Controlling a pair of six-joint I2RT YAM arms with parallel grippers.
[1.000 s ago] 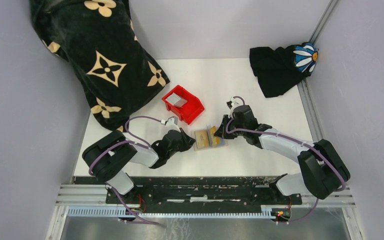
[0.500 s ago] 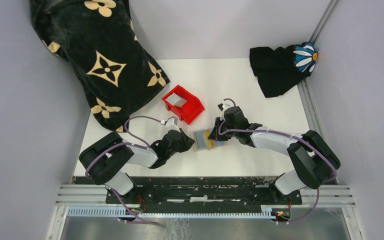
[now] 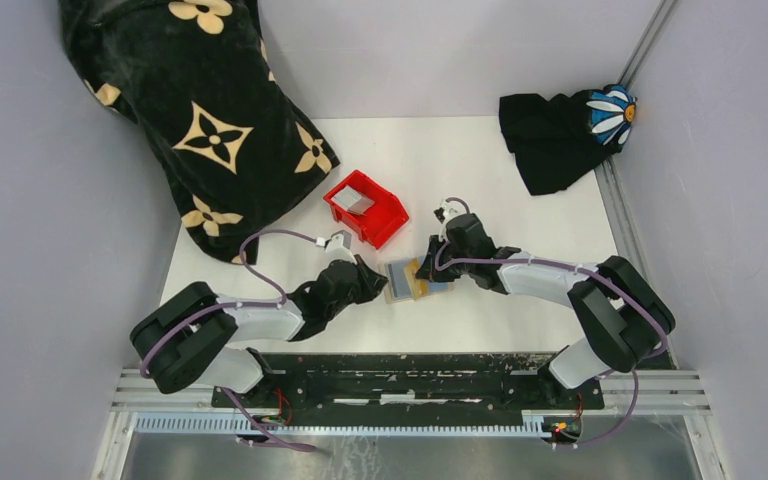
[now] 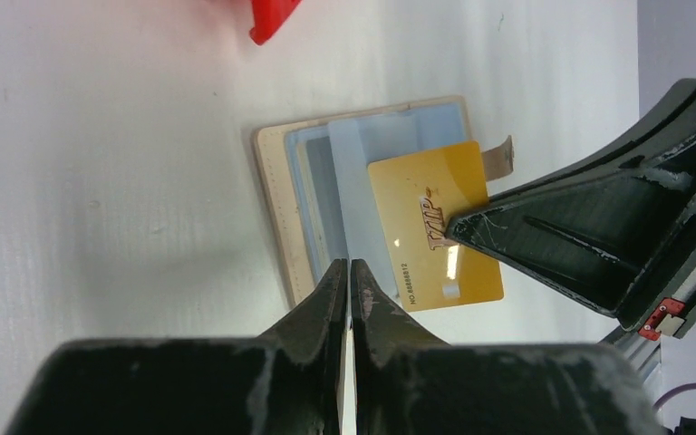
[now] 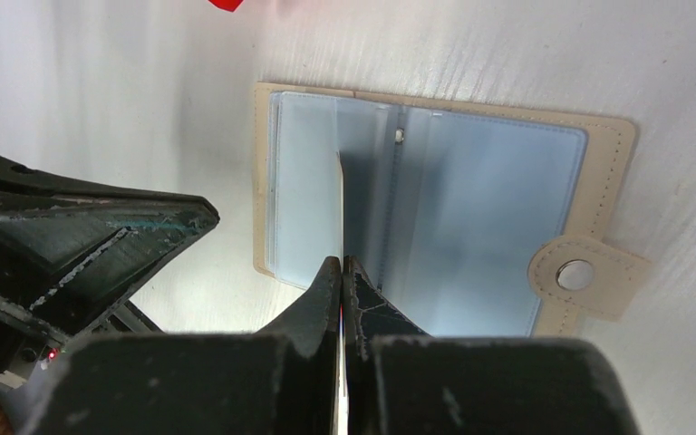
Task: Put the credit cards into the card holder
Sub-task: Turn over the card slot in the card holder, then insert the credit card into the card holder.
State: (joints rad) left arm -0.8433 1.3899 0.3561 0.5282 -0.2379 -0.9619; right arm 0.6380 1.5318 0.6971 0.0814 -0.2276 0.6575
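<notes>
While the card holder [image 5: 603, 181] lies open on the table [image 4: 100, 181], the left gripper [image 4: 345, 272] is shut and empty beside it, and a gold card [image 4: 417, 227] is pinched tight by the right gripper [image 5: 342, 267].

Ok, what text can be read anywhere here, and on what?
"VIP": raised letters on the gold card in the right tool.
"NO" plus a run of 8s, last digits unclear: small print on that card.
Card holder, red bin: no text visible.
</notes>
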